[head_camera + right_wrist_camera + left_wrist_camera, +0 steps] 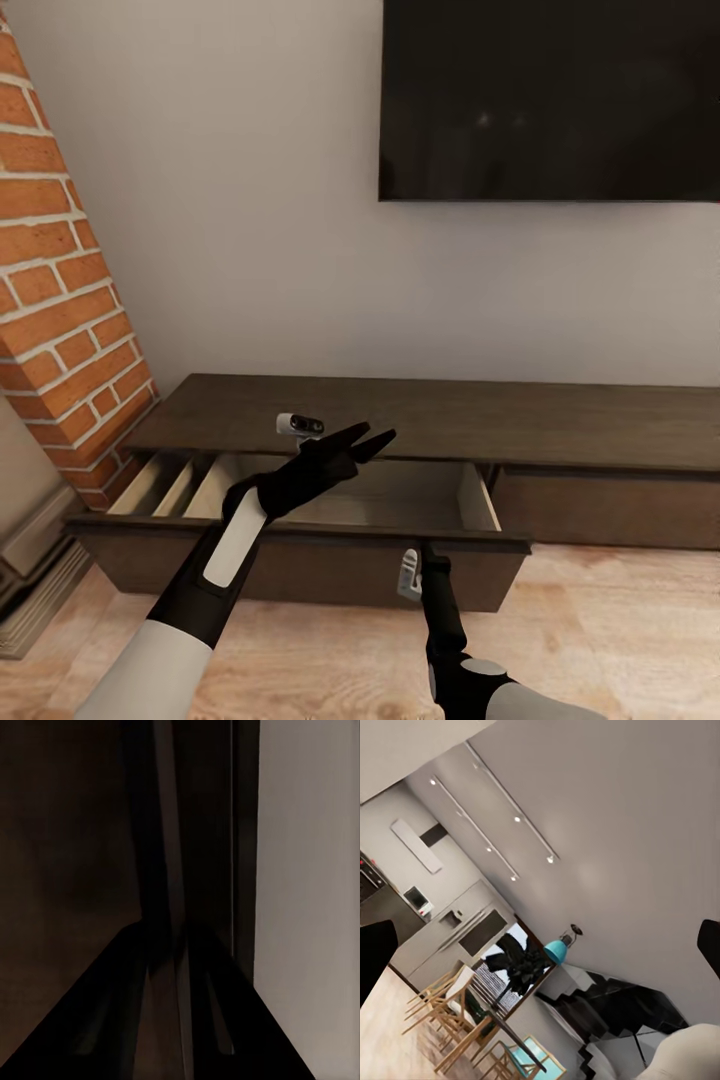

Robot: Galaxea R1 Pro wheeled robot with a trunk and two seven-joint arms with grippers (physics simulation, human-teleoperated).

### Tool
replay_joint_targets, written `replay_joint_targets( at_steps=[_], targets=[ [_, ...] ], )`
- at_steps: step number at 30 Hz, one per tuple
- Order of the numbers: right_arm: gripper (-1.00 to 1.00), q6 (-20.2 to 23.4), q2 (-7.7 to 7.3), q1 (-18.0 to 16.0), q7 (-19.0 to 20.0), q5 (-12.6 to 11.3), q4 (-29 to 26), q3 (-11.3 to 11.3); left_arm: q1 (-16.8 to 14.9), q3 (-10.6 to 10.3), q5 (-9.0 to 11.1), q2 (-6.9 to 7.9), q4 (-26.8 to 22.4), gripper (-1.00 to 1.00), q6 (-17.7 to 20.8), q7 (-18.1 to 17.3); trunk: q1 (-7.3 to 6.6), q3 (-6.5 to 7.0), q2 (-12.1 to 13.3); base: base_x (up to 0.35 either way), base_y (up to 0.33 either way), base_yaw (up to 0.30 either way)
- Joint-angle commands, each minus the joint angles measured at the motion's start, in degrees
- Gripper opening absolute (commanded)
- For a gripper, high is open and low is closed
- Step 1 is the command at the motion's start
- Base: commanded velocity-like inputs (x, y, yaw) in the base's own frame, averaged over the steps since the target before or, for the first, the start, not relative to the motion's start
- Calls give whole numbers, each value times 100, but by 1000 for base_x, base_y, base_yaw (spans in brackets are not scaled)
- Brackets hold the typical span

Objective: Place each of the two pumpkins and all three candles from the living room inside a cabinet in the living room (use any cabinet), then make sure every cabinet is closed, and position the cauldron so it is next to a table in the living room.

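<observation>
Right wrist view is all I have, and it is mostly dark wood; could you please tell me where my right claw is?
Observer: In the head view, the right claw is at the front panel of an open drawer in the low dark cabinet.
Operator: Thank you. Is anything in that drawer?
Observer: The pale interior that I can see holds no pumpkin or candle, though the left arm hides part of it.
Operator: And where is the left claw?
Observer: The left claw hovers over the open drawer with its fingers spread, holding nothing.
</observation>
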Motion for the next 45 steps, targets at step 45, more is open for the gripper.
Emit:
replay_joint_targets(
  at_steps=[45],
  targets=[
    [-100, 25, 0, 3, -43, -7, -19, -51, 27, 11, 1, 4, -14, 100, 0, 2, -1, 1, -1, -90, 0, 0]
  ],
)
